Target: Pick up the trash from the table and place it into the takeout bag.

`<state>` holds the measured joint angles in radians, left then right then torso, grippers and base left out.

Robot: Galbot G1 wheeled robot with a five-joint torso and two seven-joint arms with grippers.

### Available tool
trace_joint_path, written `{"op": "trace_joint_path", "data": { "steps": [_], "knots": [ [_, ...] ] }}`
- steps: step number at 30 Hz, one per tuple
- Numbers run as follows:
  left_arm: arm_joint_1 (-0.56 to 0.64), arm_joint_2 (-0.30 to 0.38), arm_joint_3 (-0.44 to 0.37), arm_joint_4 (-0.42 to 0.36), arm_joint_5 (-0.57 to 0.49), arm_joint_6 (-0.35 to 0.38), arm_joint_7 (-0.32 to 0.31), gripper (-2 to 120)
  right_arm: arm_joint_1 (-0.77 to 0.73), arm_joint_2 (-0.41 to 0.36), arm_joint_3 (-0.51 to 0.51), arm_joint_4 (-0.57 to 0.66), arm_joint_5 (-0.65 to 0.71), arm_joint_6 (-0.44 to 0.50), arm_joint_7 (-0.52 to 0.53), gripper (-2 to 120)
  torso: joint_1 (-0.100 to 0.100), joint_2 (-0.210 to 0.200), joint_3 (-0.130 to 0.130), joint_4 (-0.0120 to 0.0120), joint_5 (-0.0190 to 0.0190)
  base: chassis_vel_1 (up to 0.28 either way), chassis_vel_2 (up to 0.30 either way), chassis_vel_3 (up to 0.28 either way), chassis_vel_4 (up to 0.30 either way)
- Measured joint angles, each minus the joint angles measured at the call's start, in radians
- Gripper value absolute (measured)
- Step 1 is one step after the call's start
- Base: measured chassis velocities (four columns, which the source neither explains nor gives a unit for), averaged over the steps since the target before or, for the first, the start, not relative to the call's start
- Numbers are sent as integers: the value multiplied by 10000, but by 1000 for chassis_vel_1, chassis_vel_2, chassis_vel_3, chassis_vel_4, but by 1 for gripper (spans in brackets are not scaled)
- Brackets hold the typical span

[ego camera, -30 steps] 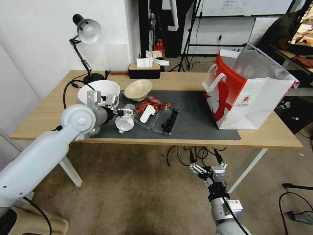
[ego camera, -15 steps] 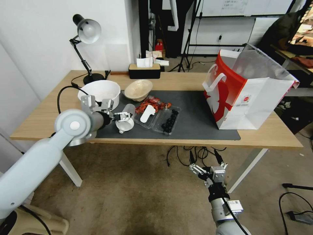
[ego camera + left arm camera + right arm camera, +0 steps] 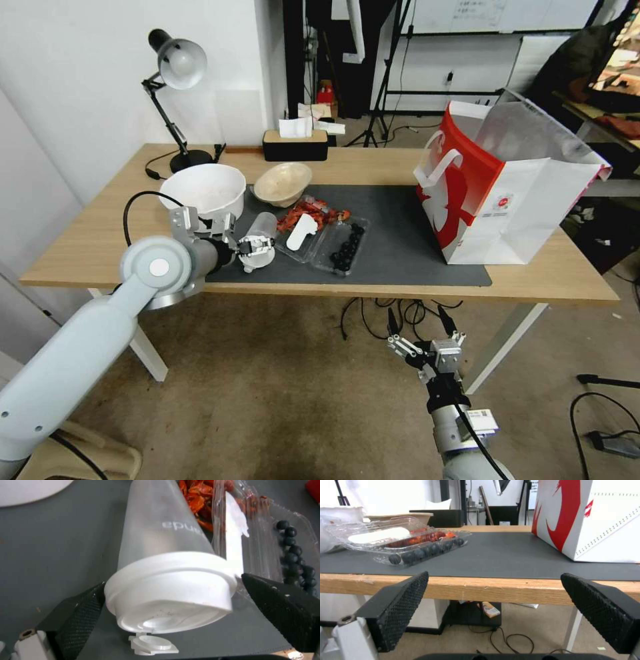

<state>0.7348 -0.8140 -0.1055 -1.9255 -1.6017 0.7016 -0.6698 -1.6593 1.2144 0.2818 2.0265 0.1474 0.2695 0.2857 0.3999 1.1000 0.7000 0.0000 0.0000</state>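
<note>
Left wrist view, nearest first: the left pincer [image 3: 170,620] is spread wide, one black textured finger [image 3: 80,615] touching the white lid of the clear plastic lidded cup [image 3: 166,565], the other [image 3: 283,605] just beside the lid's far edge, not clenched on it. The cup lies on its side on the dark grey mat [image 3: 50,555], lid towards the camera, its small flip tab hanging open.

From the head, the right pincer [image 3: 427,347] hangs released below the near edge of the long light-wood table [image 3: 553,280], well apart from everything on it. On the table, the left pincer [image 3: 250,245] sits at the cup [image 3: 259,233] near the mat's front left. Just beside the cup lies a clear hinged plastic clamshell tray [image 3: 323,237] holding red shell scraps, a white oblong label and dark berries [image 3: 347,248]. Behind stand a white round bowl [image 3: 203,187] and a tilted tan bowl [image 3: 283,183]. At the mat's right end stands the big white-and-red paper takeout bag [image 3: 507,193], open, silver lining showing.
</note>
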Motion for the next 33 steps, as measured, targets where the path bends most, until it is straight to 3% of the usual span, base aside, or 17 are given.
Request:
{"op": "trace_joint_path", "data": {
  "steps": [10,15,19,33],
  "knots": [
    [12,-32,13,75,52,-136,4,97,59,6,-15,-3,6,-4,0,100,0,0,0,0,0,0,0,0,0],
    [15,-33,35,92,62,-166,7,79,82,7,-18,-27,11,-12,4,100,0,0,-1,1,2,0,0,0,0],
    [36,-48,41,90,85,-178,6,74,107,6,-18,-36,17,-25,7,100,0,0,-1,2,2,0,0,0,0],
    [119,-42,-112,-121,498,-466,266,74,141,12,-36,-95,25,-35,9,100,3,0,2,-5,-5,0,0,0,0]
  ]
}}
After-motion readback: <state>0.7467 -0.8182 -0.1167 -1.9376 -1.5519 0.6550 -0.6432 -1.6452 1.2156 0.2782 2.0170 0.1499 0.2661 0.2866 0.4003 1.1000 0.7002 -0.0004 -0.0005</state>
